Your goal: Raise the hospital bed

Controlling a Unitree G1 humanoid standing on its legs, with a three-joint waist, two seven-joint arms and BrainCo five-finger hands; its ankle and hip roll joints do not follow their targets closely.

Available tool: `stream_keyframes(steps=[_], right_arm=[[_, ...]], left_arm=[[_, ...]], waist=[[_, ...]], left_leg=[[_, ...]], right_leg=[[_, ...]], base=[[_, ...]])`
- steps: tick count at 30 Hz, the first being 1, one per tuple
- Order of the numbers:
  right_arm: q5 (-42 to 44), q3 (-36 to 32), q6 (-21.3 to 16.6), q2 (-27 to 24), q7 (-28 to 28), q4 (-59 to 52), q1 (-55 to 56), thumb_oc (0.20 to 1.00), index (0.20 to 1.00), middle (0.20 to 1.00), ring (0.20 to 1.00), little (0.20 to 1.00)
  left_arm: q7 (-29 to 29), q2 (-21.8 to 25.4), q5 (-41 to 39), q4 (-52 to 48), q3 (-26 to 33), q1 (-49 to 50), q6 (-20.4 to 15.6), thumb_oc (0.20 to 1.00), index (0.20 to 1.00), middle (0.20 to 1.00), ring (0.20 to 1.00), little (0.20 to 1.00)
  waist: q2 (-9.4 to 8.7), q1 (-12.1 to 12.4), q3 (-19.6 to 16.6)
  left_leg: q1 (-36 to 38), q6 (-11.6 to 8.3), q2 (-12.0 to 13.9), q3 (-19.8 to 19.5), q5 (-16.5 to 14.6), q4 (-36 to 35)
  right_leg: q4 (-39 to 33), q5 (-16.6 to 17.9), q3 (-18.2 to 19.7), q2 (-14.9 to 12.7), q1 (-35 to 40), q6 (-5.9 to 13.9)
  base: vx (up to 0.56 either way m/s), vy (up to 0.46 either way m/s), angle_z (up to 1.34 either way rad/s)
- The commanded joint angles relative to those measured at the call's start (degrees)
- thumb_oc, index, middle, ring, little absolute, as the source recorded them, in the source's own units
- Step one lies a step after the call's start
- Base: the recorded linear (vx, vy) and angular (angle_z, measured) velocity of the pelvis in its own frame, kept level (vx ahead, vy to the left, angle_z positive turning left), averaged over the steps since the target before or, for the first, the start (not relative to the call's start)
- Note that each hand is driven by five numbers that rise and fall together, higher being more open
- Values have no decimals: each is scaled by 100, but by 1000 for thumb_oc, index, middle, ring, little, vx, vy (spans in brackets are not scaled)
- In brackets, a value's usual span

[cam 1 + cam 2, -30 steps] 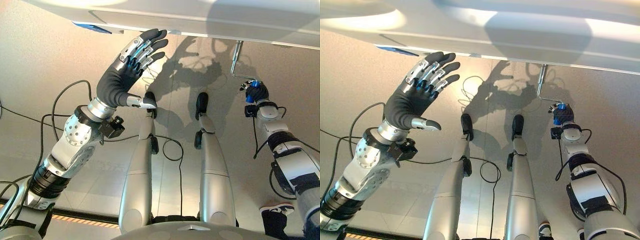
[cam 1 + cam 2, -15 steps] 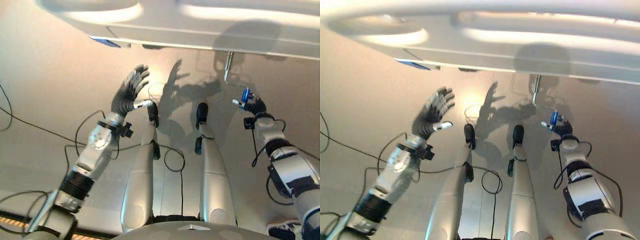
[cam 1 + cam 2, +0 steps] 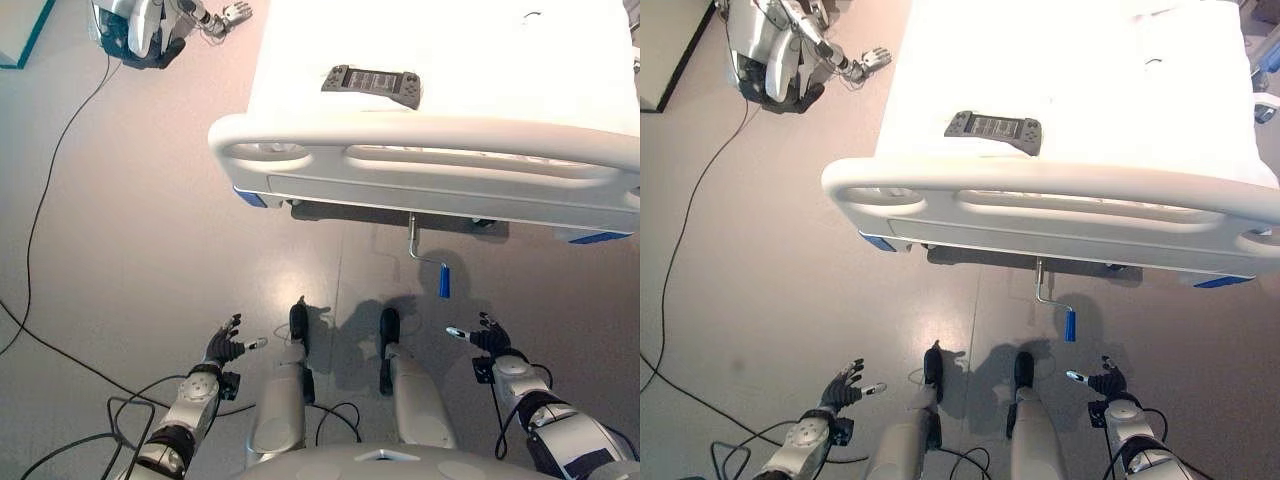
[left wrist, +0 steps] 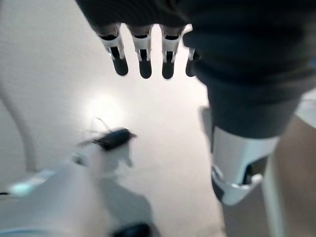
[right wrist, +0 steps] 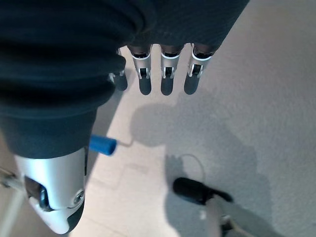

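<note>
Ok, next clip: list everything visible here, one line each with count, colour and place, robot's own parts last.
Hospital bed: one, white with blue corner trim, across the upper half of the head views.
Crank handle: one, metal rod with blue grip, hanging below the bed's foot end, ahead of the right hand.
Control pendant: one, grey, lying on the bed near its foot end.
Second robot: one, silver and dark, on the floor left of the bed.
Floor: pale grey.
Left hand: low at the robot's left, fingers spread, holding nothing.
Right hand: low at the right, open, below the crank handle, apart from it.
</note>
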Motion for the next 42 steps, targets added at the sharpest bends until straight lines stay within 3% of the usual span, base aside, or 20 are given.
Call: stream_keyframes(steps=[1,8,14,42], right_arm=[[-163,-60,52,29,154,28,-8,1000,1000,1000,1000,1000],[-313,-197,140,506,295,107,762,1000,1000,1000,1000,1000],[-74,-332,112,719,353,148,1093,1000,1000,1000,1000,1000],[-90,-278,160,853,379,380,1204,1000,1000,1000,1000,1000]], left_arm=[[-30,144,375,79,164,-210,-92,1000,1000,1000,1000,1000],[112,-14,554,186,432,19,-146,1000,1000,1000,1000,1000],[143,-170,737,476,460,125,-98,1000,1000,1000,1000,1000],[14,-481,864,782,235,131,-12,1000,1000,1000,1000,1000]], waist=[[-296,68,-174],[-407,44,-958],[-448,1,-1305],[-458,46,-1560]], left_leg=[[293,-84,-202,93,-557,472],[1106,-65,-160,48,-605,126],[1467,-38,-156,109,-691,-1],[1857,-13,-109,73,-822,-1]], right_leg=[[-117,190,-137,-143,155,463],[-334,126,-236,-107,922,502],[-499,78,-258,-72,1353,490],[-623,-21,-299,-82,1802,442]], base=[[62,-19,11],[57,-1,10],[48,11,-2],[4,1,0]])
